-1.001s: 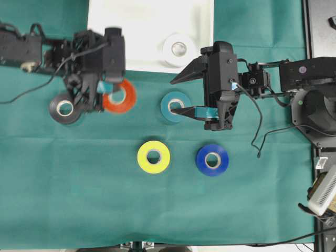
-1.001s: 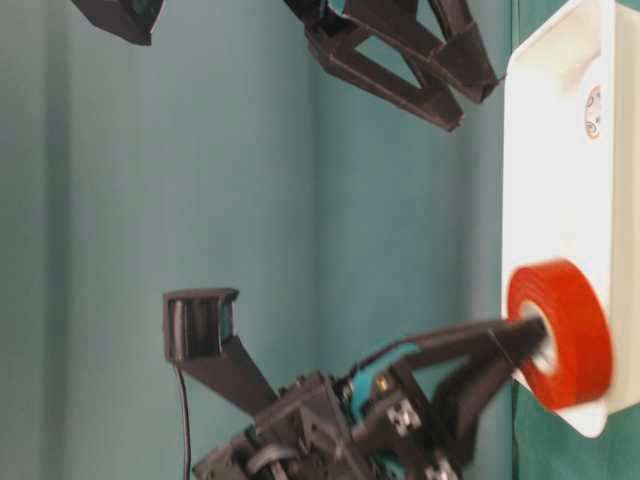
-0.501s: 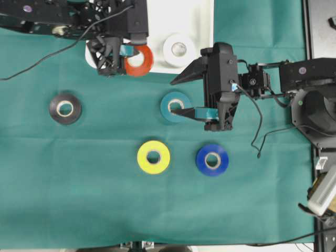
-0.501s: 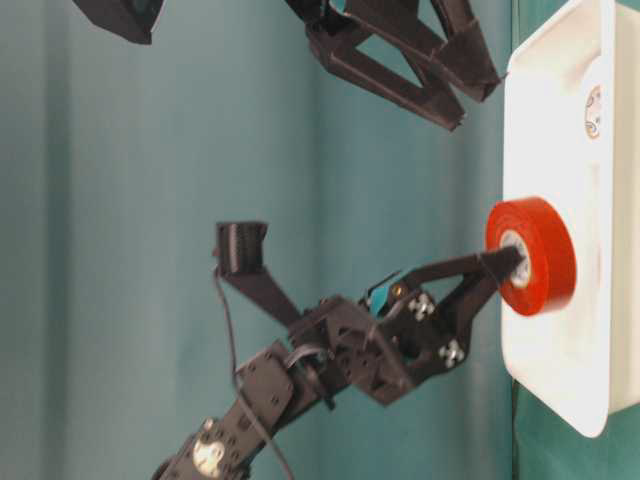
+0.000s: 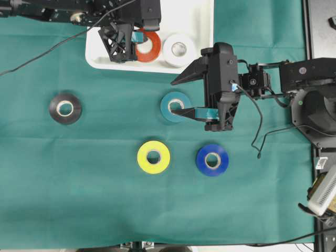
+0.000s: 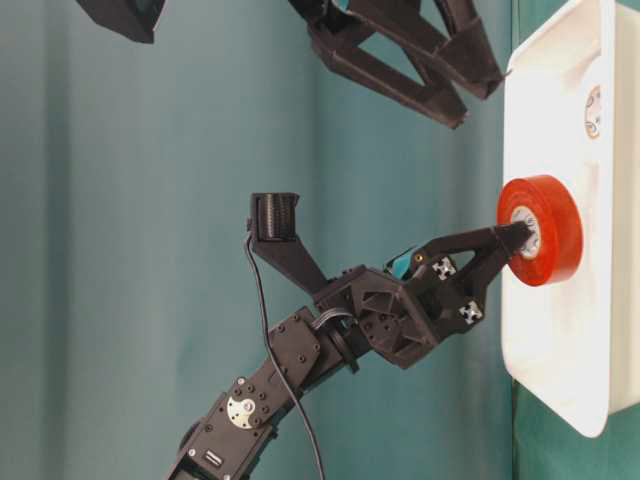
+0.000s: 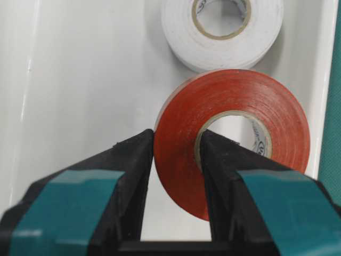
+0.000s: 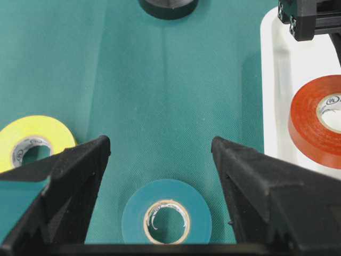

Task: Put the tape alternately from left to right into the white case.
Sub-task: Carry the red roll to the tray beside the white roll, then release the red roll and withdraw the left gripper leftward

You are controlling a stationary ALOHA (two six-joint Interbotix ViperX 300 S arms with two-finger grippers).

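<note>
Glossy orange-red tape roll, tilted on edge over the shallow white plastic case, pinched through its wall by the clamped left gripper; right gripper gapes wide, holding nothing.

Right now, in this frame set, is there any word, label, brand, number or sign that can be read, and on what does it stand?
Nothing legible in any view.
Pale core of the orange-red tape roll held in the left tool over the shallow white plastic case: dark print, too blurred to read.
Same core, right wrist view: small round mark, unreadable.
Cores of the white tape roll and teal tape roll: faint marks, unreadable.
</note>
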